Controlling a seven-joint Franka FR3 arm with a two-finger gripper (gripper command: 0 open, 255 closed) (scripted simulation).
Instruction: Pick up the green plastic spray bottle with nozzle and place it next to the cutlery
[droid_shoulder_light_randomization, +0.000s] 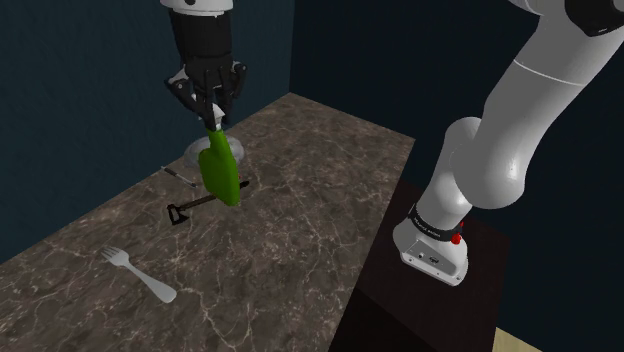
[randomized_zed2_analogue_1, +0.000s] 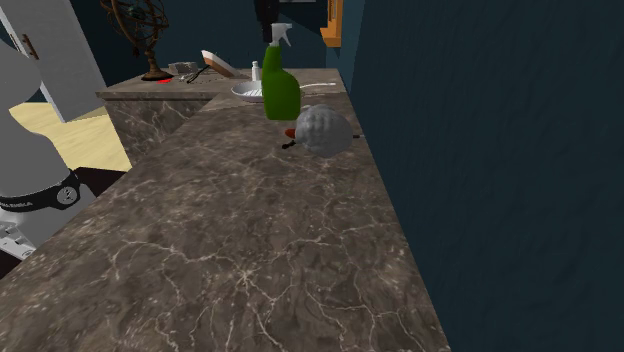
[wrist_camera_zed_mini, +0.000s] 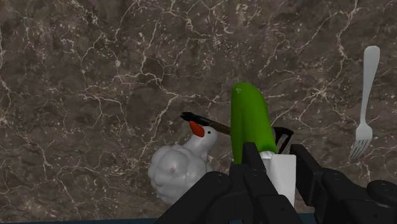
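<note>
"So, reading the shoulder view from its left, what comes first?"

"Farthest left, a pale fork (droid_shoulder_light_randomization: 140, 272) lies flat on the brown marble counter (droid_shoulder_light_randomization: 300, 230). Further right lies a slim dark-handled tool (droid_shoulder_light_randomization: 195, 205), and just behind it a whitish goose figure (droid_shoulder_light_randomization: 193, 153) with an orange beak."

"And the bottle?"

"Next right, the green spray bottle (droid_shoulder_light_randomization: 219, 172) hangs tilted under my gripper (droid_shoulder_light_randomization: 213, 122), its base low over the dark tool; I cannot tell whether it touches the counter. It is well apart from the fork. In the second exterior view the bottle shows just left of the goose."

"How are your fingers?"

"Closed on the bottle. In the wrist view my two black fingers (wrist_camera_zed_mini: 250, 159) clasp its white neck between them, with the green body pointing away from me, the goose on one side and the fork off on the other."

"What is at the far right?"

"My white arm (droid_shoulder_light_randomization: 520, 110) rises from the dark stand (droid_shoulder_light_randomization: 440, 310) at the shoulder view's lower right."
</note>
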